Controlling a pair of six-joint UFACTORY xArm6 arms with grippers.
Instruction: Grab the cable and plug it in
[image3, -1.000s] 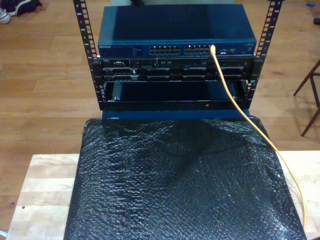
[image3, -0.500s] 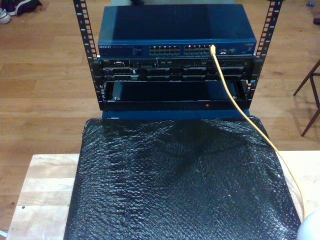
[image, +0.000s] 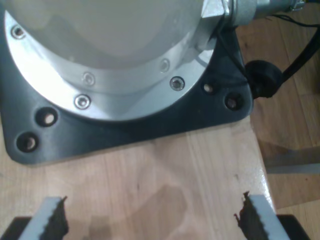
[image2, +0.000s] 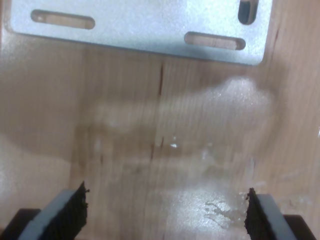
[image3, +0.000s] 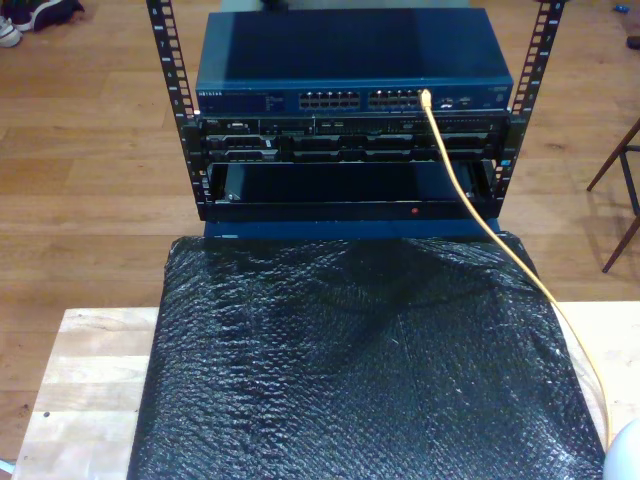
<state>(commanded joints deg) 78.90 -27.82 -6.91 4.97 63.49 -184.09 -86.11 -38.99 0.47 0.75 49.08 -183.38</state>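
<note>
Floor (image3: 90, 150): wooden boards around the rack and beyond the tabletop's far edge; open on both sides of the exterior view, with chair legs (image3: 620, 190) standing at that view's right edge.
Tabletop (image3: 90, 390): pale wood, bare along the exterior view's left edge and in a narrow strip at its right edge.
Black sheet (image3: 360, 370): crinkled bubble-textured cover spread over most of the tabletop, reaching the far edge and running out at the near edge of the exterior view.
Rack (image3: 350, 130): black open frame just beyond the tabletop's far edge, its perforated uprights rising at either side; the lowest bay is open and dark.
Switch (image3: 350, 60): blue unit on top of the rack, its rows of ports facing the tabletop.
Cable (image3: 470, 205): yellow-orange, its tip seated in a port toward the exterior view's right end of the switch's front; it slants down past the rack, crosses the sheet's far corner on that side and follows the sheet's edge toward the near corner.
My first tool (image: 150, 220): jaws standing wide apart, nothing between them, above bare wood near a tabletop edge and a black base plate (image: 125, 130) carrying a round metal flange.
My second tool (image2: 165, 210): jaws standing wide apart, nothing between them, above bare glossy wood near a slotted metal plate (image2: 140, 25).
</note>
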